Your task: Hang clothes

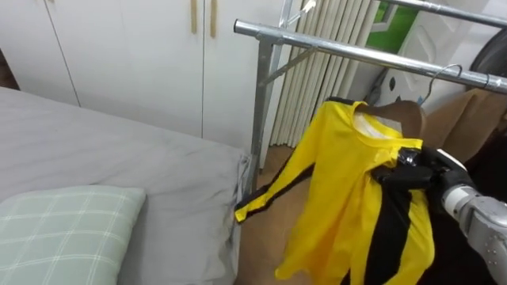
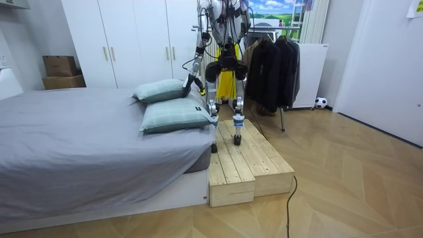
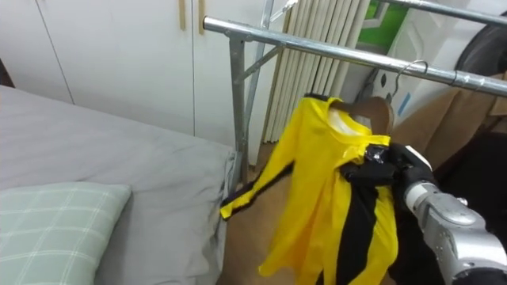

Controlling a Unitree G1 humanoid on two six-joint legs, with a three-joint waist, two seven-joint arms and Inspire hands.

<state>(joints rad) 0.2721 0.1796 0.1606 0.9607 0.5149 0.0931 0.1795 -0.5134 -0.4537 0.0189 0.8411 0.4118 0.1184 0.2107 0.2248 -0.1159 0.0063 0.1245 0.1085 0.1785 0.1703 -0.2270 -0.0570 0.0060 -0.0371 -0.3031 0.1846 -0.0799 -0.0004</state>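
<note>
A yellow shirt [image 1: 348,182] with black stripes hangs on a hanger whose wire hook [image 1: 440,74] sits at the metal rail [image 1: 348,49] of the clothes rack. My right hand [image 1: 434,171] comes in from the right, its dark fingers curled into the cloth at the shirt's shoulder. One sleeve [image 1: 265,194] trails down to the left, toward the bed's corner. In the room view I stand on a wooden platform [image 2: 241,158] facing the rack, the shirt [image 2: 227,82] in front of me. My left hand [image 2: 191,81] hangs low by the pillows.
A grey bed [image 1: 119,166] with a checked pillow [image 1: 63,229] lies to my left, close to the rack's upright post [image 1: 259,111]. White wardrobe doors [image 1: 119,47] stand behind. Dark coats [image 2: 274,66] hang further along the rack. A brown garment [image 1: 467,119] hangs right of the shirt.
</note>
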